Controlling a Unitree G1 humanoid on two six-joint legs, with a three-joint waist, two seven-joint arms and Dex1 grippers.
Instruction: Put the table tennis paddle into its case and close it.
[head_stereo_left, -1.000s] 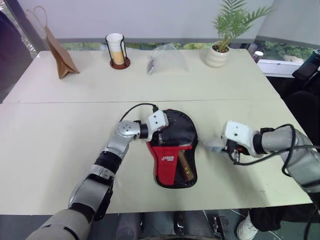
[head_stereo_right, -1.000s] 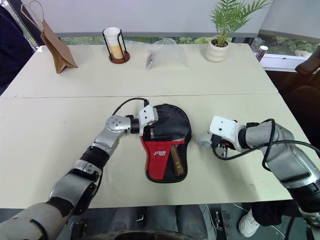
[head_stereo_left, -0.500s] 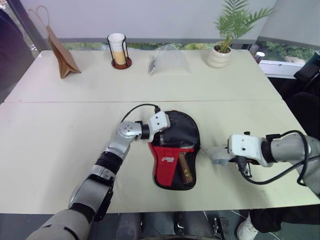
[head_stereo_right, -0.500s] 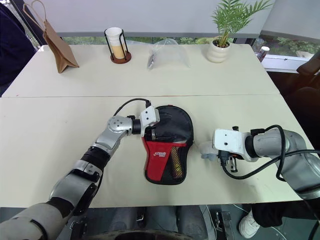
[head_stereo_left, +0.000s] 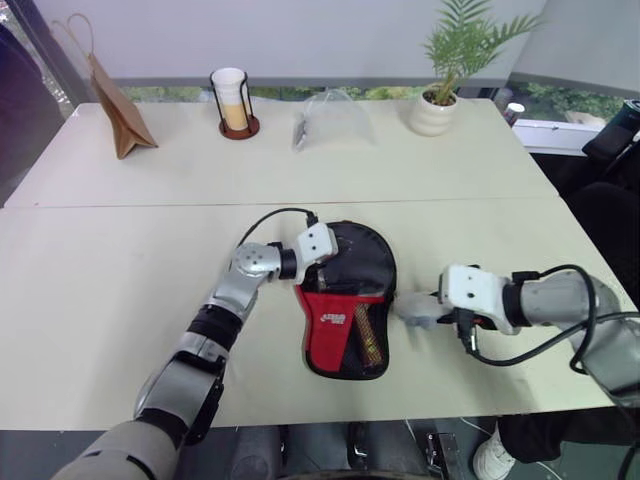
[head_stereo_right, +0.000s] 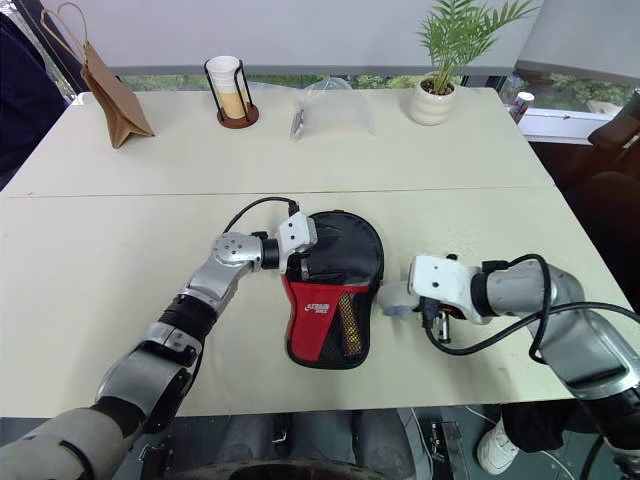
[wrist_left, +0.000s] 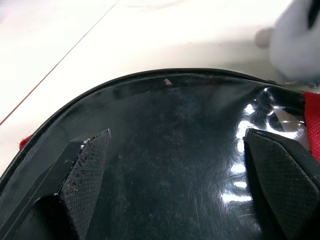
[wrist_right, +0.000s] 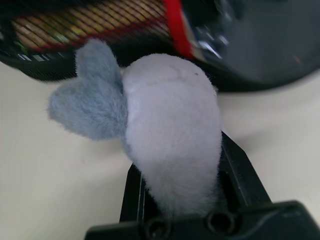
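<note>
The black case lies flat at the middle of the table, its red logo panel toward the near edge. Through its mesh window I see the tan handle of the paddle; the blade is hidden under the black cover. My left gripper hovers open over the case's round end, and its wide-apart fingers stand over the glossy black surface. My right gripper is shut on a small grey plush toy, held just beside the case's right rim.
Along the far side of the table stand a brown paper bag, a cup in a wire holder, a clear plastic bag and a potted plant.
My right gripper has carried the grey plush toy left and a little nearer, up to the case's right rim. The left arm and the case have stayed put.
</note>
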